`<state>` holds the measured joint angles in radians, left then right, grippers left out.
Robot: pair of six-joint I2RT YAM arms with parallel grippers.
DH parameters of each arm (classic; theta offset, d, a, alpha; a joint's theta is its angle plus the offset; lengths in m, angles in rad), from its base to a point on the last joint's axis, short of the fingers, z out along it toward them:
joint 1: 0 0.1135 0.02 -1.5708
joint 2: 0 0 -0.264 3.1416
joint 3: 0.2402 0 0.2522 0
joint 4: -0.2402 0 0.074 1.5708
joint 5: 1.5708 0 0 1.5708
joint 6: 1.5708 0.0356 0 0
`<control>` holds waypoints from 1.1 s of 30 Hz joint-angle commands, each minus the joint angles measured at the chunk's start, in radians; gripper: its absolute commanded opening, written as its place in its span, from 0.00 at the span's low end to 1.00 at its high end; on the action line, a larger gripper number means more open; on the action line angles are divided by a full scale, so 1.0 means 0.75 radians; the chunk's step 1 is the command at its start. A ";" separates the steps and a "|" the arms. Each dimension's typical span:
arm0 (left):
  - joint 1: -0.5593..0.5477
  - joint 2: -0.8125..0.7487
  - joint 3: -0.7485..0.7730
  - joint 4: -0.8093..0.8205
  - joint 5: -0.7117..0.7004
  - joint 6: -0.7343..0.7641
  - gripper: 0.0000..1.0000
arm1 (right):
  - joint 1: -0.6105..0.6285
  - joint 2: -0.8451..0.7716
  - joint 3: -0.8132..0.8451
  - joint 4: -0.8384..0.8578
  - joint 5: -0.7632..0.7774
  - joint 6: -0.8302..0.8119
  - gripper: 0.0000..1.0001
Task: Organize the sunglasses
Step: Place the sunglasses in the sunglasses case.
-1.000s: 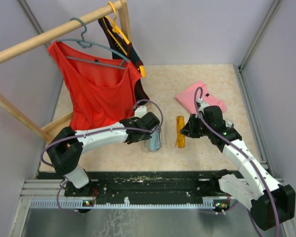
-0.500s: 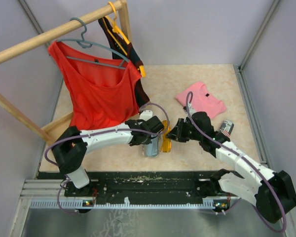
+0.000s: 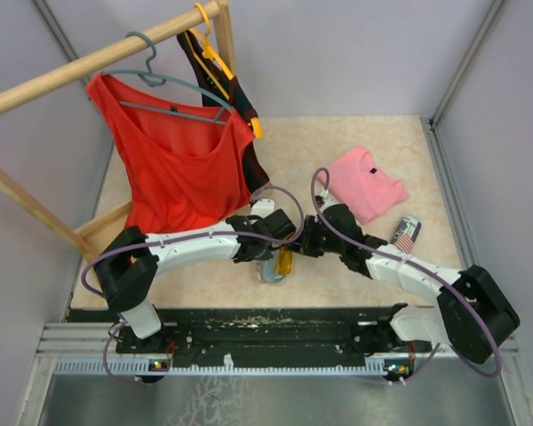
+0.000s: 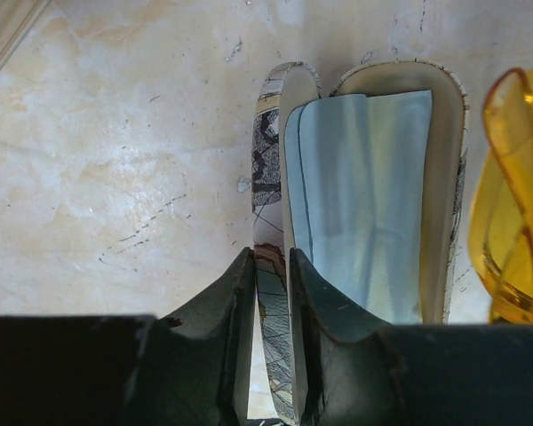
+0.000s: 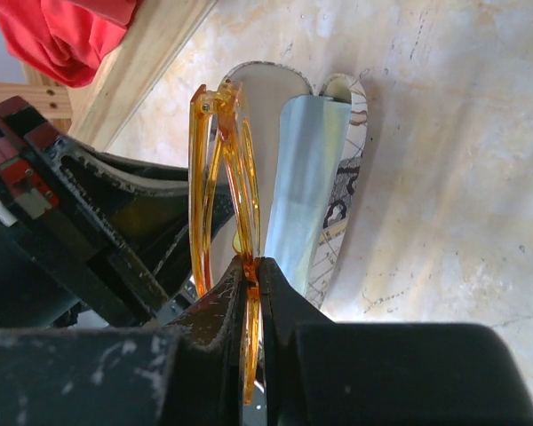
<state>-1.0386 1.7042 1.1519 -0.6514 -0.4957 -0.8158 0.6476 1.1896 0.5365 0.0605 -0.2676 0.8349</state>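
Right jaws pinched orange sunglasses point(image 5: 198, 195), long axis along open patterned glasses case point(image 4: 268, 151) just beside; left jaws clamped case's lid wall.

Pale lilac walls point(image 3: 355, 53) enclose beige marbled tabletop point(image 3: 293, 142), wooden rack point(image 3: 53, 82).

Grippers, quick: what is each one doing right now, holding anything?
Left gripper: shut on the open lid of the patterned glasses case.
Right gripper: shut on the orange sunglasses.
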 commanded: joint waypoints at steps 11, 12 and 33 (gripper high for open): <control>-0.010 -0.023 0.027 -0.013 0.004 -0.024 0.31 | 0.058 0.246 0.110 0.201 -0.030 0.004 0.00; -0.010 -0.025 0.025 -0.012 0.004 -0.026 0.31 | 0.062 0.257 0.115 0.202 -0.028 0.004 0.00; -0.012 -0.049 0.015 -0.007 0.023 -0.029 0.33 | 0.096 0.401 0.192 0.110 0.060 -0.037 0.00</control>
<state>-1.0393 1.6955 1.1515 -0.6514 -0.4858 -0.8337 0.7113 1.4708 0.6239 0.1257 -0.2493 0.8299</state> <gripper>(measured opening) 0.325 0.065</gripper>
